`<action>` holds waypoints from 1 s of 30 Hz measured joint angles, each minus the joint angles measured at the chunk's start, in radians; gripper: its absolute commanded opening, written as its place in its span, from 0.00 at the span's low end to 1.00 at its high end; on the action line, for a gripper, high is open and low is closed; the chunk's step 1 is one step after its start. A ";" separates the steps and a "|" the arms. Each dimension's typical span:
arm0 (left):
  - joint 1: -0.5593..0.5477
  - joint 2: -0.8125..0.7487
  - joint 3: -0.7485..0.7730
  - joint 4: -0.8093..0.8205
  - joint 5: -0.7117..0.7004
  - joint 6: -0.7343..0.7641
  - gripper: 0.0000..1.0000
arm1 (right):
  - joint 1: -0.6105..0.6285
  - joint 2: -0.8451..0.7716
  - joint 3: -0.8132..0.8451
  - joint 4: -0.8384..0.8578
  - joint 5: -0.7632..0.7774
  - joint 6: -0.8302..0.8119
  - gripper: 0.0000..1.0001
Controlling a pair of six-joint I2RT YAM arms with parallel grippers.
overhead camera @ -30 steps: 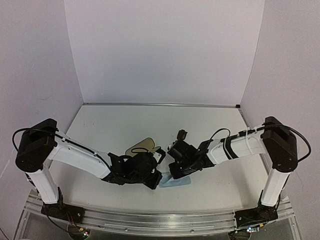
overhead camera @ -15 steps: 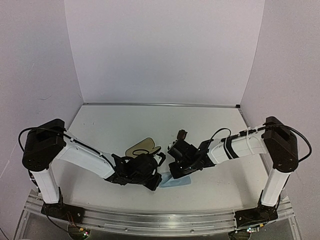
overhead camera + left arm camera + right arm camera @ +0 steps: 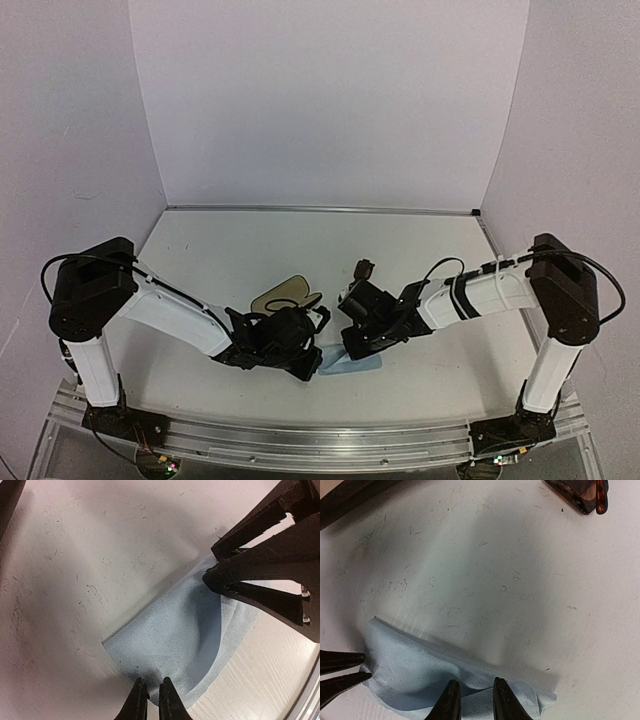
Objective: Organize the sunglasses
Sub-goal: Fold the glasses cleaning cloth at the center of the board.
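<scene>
The sunglasses (image 3: pixel 362 268), a small dark folded pair, lie on the table beyond my right gripper; only their corner shows at the top right of the right wrist view (image 3: pixel 580 492). The light blue cloth (image 3: pixel 352 366) lies partly folded between both grippers (image 3: pixel 170 645). My left gripper (image 3: pixel 150 700) is slightly open at the cloth's left end. My right gripper (image 3: pixel 474 700) is partly open over a raised fold of the cloth (image 3: pixel 410 670) at the opposite side. The black oval case (image 3: pixel 280 296) lies open, tan lining up, behind my left gripper (image 3: pixel 308 352).
The white table (image 3: pixel 250 250) is walled by white panels at the back and sides. A metal rail (image 3: pixel 320 445) runs along the near edge. The two grippers work close together, my right gripper (image 3: pixel 352 345) a few centimetres from the left.
My left arm has shifted a little to the right and its gripper has settled lower at the cloth. The right arm and the sunglasses have barely moved.
</scene>
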 measured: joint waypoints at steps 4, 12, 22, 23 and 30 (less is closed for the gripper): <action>0.000 0.000 0.000 0.000 0.000 0.000 0.09 | 0.000 -0.002 -0.002 -0.003 0.001 0.000 0.29; 0.002 0.000 0.000 0.000 0.001 -0.001 0.09 | 0.002 -0.002 0.024 -0.023 0.008 -0.002 0.44; 0.002 0.000 0.000 0.000 0.001 -0.002 0.09 | 0.002 -0.002 0.032 -0.026 0.016 -0.004 0.44; 0.002 0.000 0.000 0.000 0.001 -0.002 0.10 | 0.002 -0.002 0.032 -0.026 0.018 -0.004 0.44; 0.002 0.000 0.000 0.001 0.002 -0.002 0.09 | 0.002 0.001 0.030 -0.025 0.019 -0.004 0.44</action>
